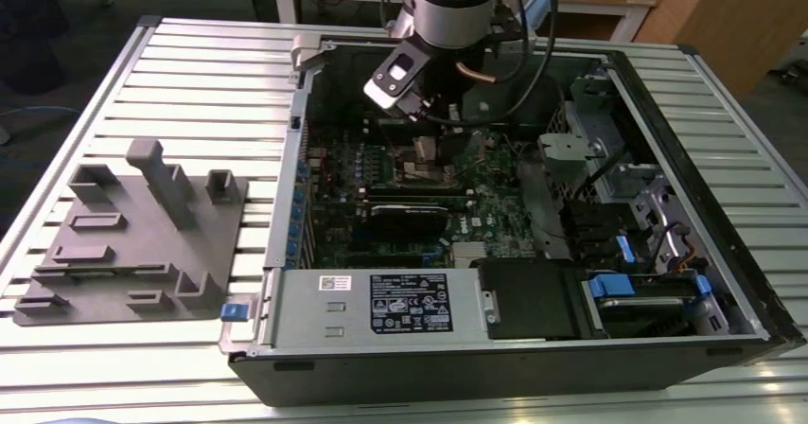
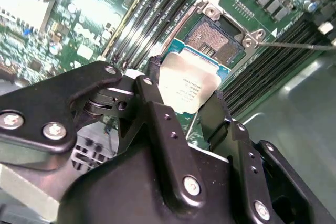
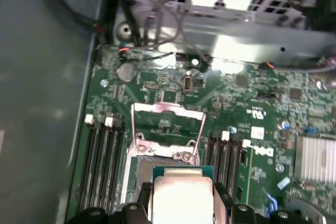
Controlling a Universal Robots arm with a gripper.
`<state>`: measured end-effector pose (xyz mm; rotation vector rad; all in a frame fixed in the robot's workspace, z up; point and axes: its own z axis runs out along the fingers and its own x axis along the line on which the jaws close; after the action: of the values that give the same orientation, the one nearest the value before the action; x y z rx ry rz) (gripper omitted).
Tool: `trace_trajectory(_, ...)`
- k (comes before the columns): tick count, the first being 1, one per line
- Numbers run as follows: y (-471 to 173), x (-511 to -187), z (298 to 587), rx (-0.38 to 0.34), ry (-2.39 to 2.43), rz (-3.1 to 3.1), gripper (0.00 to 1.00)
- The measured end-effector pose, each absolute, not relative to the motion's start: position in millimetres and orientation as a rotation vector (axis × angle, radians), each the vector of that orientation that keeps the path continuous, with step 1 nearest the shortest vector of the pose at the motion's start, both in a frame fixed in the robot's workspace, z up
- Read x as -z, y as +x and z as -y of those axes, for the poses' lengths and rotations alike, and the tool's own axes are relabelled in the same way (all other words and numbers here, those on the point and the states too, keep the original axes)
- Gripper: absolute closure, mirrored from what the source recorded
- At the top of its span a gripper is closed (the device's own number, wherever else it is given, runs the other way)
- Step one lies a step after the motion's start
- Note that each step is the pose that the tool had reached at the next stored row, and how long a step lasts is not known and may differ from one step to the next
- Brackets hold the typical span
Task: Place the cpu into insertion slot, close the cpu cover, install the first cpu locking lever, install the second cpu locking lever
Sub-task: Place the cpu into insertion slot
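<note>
cpu | jaws pinch its edges | near insertion slot, unseated | cpu cover open

Computer case sits on the counter, fixture block at the exterior view's left. Cpu hangs near the insertion slot.

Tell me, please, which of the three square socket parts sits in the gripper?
The cpu, the solid silver chip; the cpu cover is an open windowed frame, the insertion slot a brownish recess.

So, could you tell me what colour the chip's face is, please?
Dull silver-grey, with a green border; the chip shows best in the second wrist view.
</note>
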<state>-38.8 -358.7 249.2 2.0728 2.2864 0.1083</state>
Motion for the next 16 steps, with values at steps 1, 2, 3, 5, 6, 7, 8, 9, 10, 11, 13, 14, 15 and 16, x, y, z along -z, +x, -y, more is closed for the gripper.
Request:
trace_trajectory(1,-38.8,-249.0,358.7,-0.107,2.095,-2.265,0.46)
trace_trajectory(2,-38.8,-248.9,358.7,-0.107,2.114,-2.246,0.46)
trace_trajectory(3,-38.8,-248.7,358.8,-0.106,2.134,-2.227,0.46)
trace_trajectory(5,-38.8,-248.4,358.8,-0.104,2.173,-2.187,0.46)
trace_trajectory(6,-38.8,-248.2,358.7,-0.104,2.192,-2.167,0.46)
trace_trajectory(7,-38.8,-248.2,358.8,-0.103,2.203,-2.156,0.46)
trace_trajectory(8,-38.8,-248.1,358.8,-0.103,2.204,-2.154,0.46)
trace_trajectory(9,-39.1,-247.7,358.8,-0.106,2.203,-2.152,0.46)
trace_trajectory(10,-39.6,-247.0,358.8,-0.114,2.200,-2.148,0.46)
trace_trajectory(11,-40.3,-246.5,358.8,-0.122,2.196,-2.144,0.46)
trace_trajectory(13,-42.1,-245.1,358.7,-0.139,2.187,-2.136,0.46)
trace_trajectory(14,-43.2,-244.4,358.7,-0.147,2.183,-2.133,0.46)
trace_trajectory(15,-44.4,-243.8,358.8,-0.152,2.181,-2.130,0.46)
trace_trajectory(16,-45.3,-243.3,358.8,-0.153,2.180,-2.129,0.46)
